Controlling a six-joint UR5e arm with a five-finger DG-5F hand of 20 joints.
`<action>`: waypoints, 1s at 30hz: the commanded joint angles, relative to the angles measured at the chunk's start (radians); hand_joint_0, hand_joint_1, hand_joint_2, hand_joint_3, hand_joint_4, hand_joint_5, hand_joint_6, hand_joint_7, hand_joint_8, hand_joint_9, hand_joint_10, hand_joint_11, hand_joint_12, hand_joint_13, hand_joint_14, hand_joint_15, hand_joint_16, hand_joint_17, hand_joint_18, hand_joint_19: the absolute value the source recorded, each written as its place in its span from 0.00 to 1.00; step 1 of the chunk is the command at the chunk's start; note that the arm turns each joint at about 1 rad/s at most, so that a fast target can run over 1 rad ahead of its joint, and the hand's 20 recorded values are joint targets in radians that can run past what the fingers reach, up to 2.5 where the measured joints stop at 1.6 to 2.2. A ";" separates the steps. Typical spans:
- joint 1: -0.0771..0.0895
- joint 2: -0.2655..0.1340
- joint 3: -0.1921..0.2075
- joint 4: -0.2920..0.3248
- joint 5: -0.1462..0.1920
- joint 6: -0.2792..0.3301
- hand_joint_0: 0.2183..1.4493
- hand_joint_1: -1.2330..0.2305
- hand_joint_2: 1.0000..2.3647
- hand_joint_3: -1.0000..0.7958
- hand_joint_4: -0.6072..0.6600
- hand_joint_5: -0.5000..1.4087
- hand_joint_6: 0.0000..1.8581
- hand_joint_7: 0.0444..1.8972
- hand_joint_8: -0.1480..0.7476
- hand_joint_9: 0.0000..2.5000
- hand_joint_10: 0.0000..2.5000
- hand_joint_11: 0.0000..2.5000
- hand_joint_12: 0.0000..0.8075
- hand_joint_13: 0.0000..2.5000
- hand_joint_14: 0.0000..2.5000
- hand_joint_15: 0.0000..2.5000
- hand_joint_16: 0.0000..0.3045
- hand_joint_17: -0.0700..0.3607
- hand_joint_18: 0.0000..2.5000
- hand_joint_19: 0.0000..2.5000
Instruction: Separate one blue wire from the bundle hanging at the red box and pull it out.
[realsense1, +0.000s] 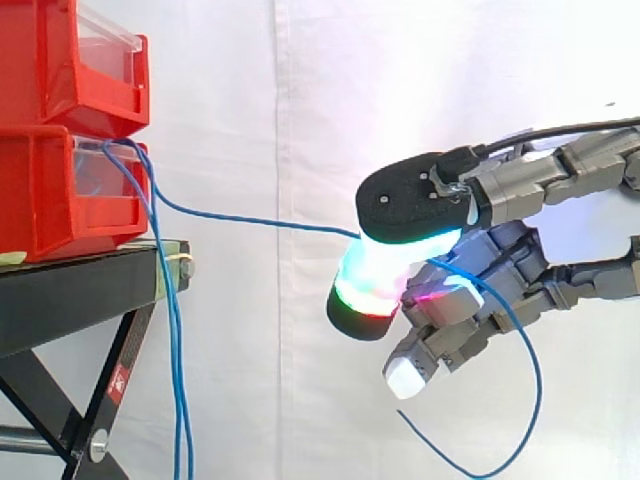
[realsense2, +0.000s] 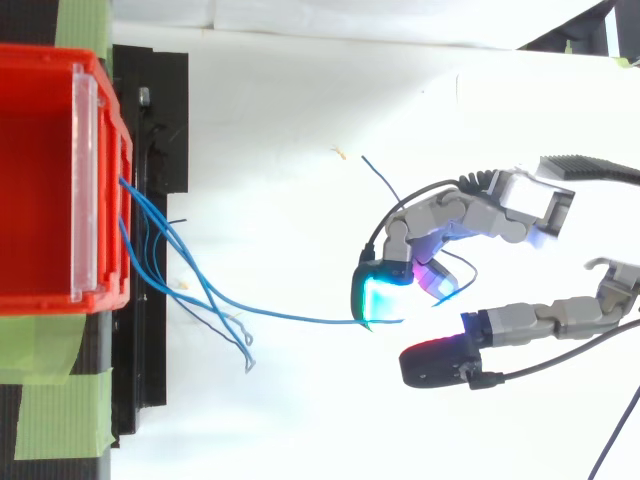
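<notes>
Closest is the hand (realsense1: 520, 255), its glowing pads (realsense1: 375, 285) clenched on one blue wire (realsense1: 240, 218). From the pinch the wire runs nearly level, away from the fingertips, to the lower red bin (realsense1: 40, 190). Its other part loops under the hand and ends free below it. Well beyond the fingertips, the bundle (realsense1: 178, 350) hangs from the same bin past the edge of the black bench (realsense1: 70, 290). An upper red bin (realsense1: 40, 60) sits on the lower one.
</notes>
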 joint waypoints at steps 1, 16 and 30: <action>-0.001 0.000 0.000 0.000 0.000 0.000 0.31 0.33 0.02 0.57 0.43 0.19 0.42 0.62 0.44 0.17 0.32 0.75 0.41 0.16 0.01 0.21 0.14 0.38 0.15 0.24; 0.001 0.000 0.000 0.000 0.000 0.000 0.32 0.33 0.02 0.57 0.43 0.19 0.42 0.62 0.44 0.16 0.33 0.75 0.41 0.16 0.01 0.21 0.14 0.38 0.15 0.24; 0.001 0.000 -0.001 0.002 0.000 0.000 0.32 0.33 0.02 0.57 0.43 0.19 0.42 0.62 0.44 0.16 0.34 0.75 0.41 0.16 0.01 0.21 0.14 0.38 0.15 0.24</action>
